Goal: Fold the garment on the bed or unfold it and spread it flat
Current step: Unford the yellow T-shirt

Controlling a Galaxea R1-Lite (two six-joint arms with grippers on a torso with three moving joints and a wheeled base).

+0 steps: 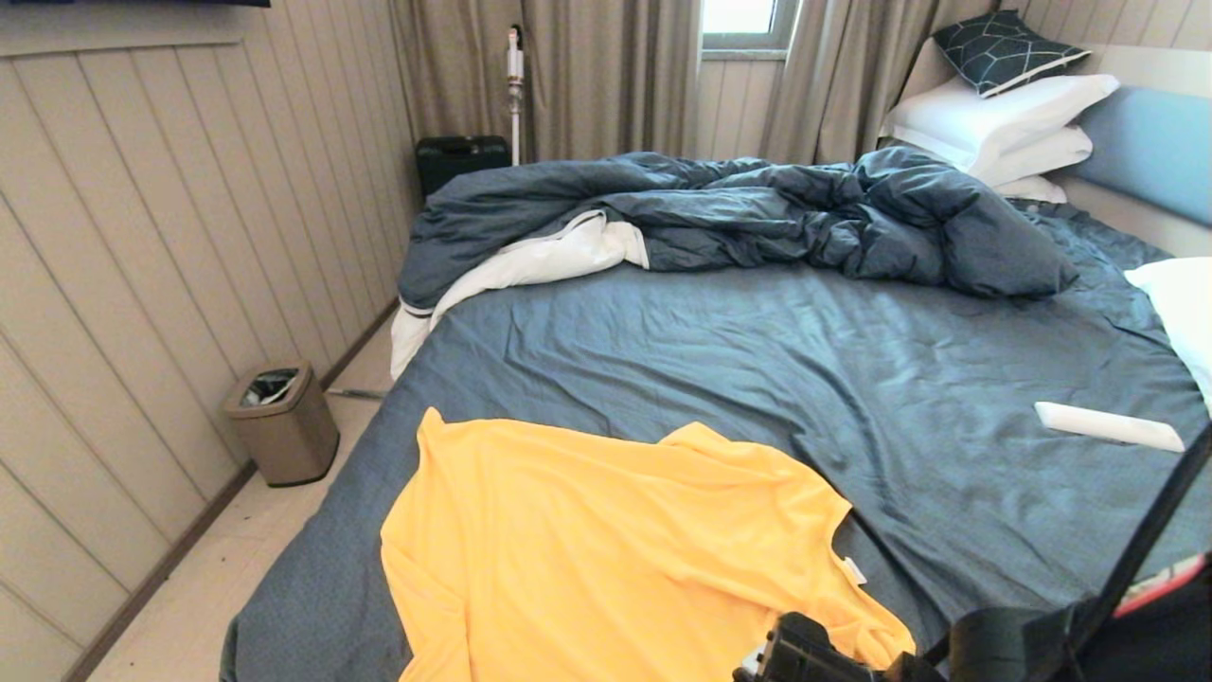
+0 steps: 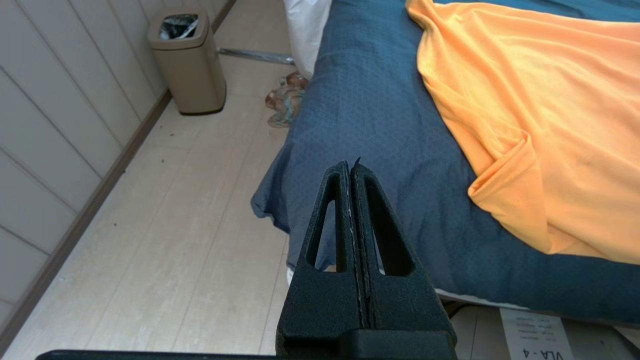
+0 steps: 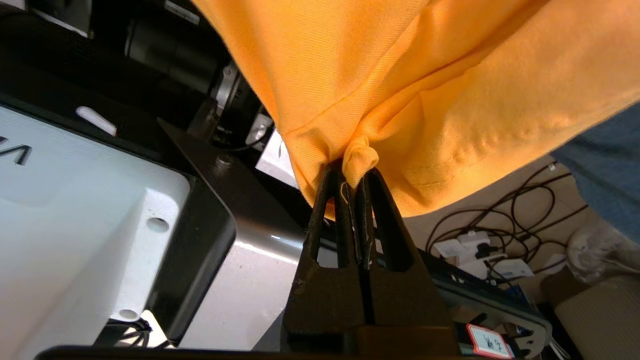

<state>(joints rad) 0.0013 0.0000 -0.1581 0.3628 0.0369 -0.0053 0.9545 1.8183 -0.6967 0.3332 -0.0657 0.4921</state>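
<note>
Progress looks partial to us: the garment (image 1: 606, 559) lies on the near part of the bed (image 1: 757, 379), towards its left edge, mostly opened out but not yet flat. We see one sleeve reaching up towards the rumpled duvet (image 1: 739, 213), the neck opening with its small white tag (image 1: 854, 570) on the side nearer the pillows (image 1: 994, 118), and a doubled-over fold of cloth along the garment's left border in the left wrist view. The garment's near corner hangs past the bed's front edge, so we judge that spreading or folding is still largely ahead.

Our right gripper (image 3: 354, 167) sits below that overhanging corner, off the bed's front edge; its jaws are pressed together on a small bunch of the yellow hem. Our left gripper (image 2: 351, 167) is parked beside the bed's near left corner, above the floor, fingers fully together with nothing between them, apart from the garment.
</note>
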